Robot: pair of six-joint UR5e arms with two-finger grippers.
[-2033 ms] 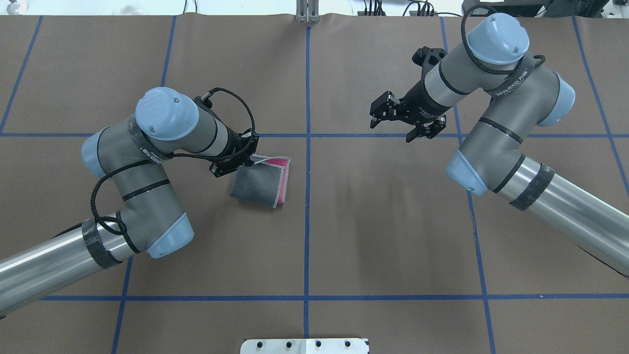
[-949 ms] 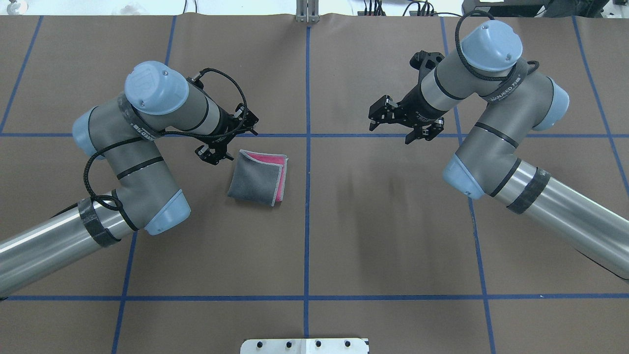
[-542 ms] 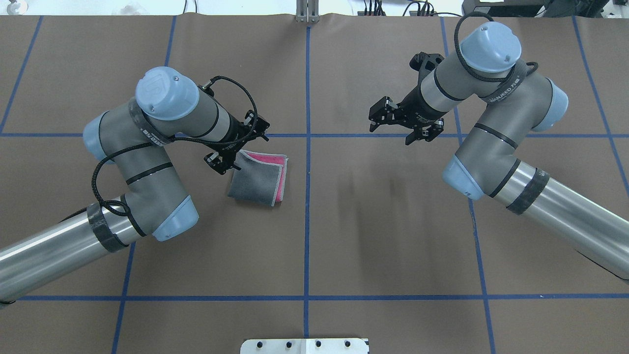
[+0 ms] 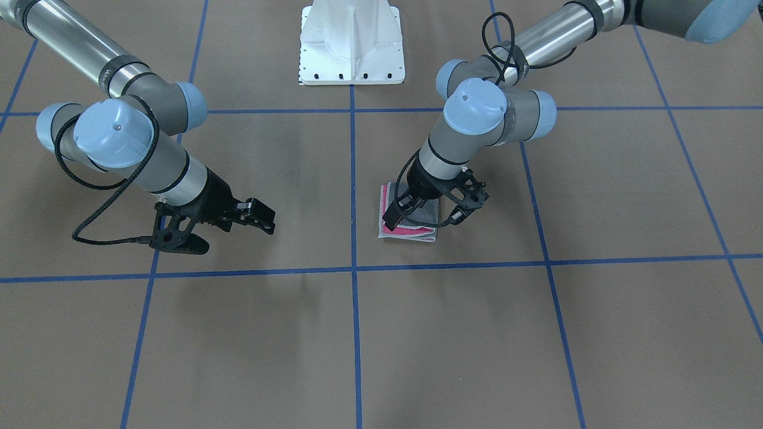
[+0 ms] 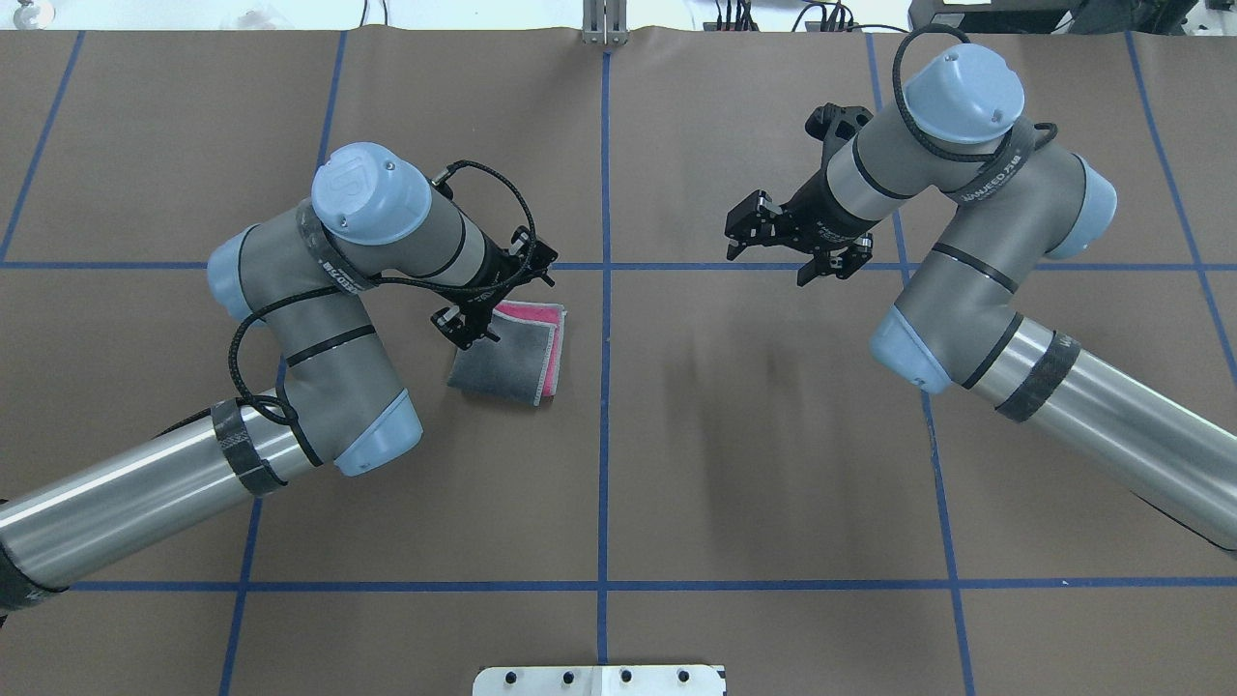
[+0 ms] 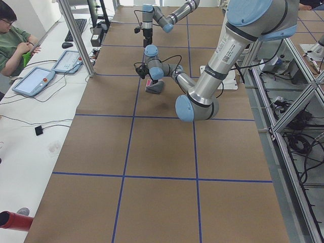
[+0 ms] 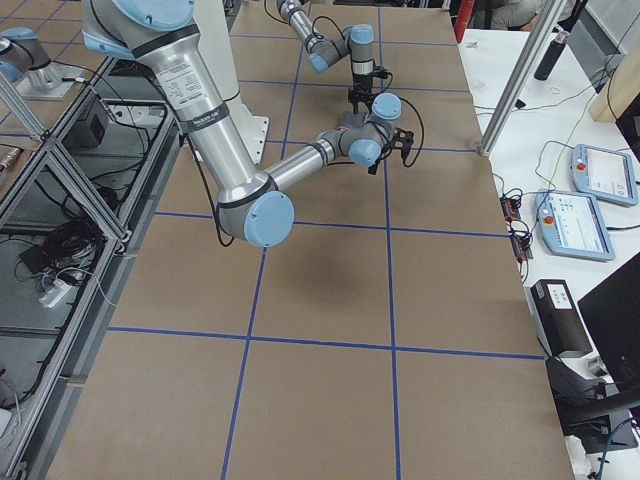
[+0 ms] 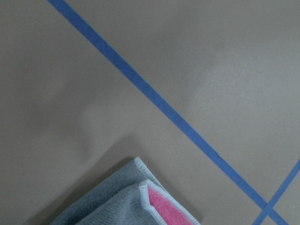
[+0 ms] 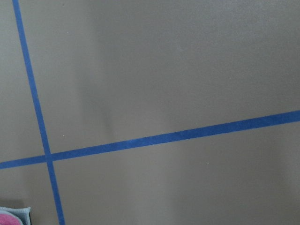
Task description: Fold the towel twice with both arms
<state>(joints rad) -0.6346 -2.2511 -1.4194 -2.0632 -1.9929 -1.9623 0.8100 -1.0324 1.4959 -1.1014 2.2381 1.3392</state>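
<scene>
Left gripper hangs over the folded towel's far left corner; the towel's other sides and the table toward the distant right gripper lie open.

Small square terry-cloth towel: looped pile, matt, fuzzy. Dark grey face up; pink pile shows along its 12 and 3 o'clock edges in the overhead view. Edging is light grey corded stitching.

Brown table covering: paper-like, matt, smooth, with faint creases.

Blue tape grid lines: flat, slight sheen.

Left silver-grey tubular arm, right silver-grey tubular arm: tubes satin metal with highlights; joint housings matt grey; light blue caps smooth plastic.

Black cable: braided sheath.

Left black gripper, right black gripper: hard, matt.

White pedestal base: smooth, painted look.
</scene>
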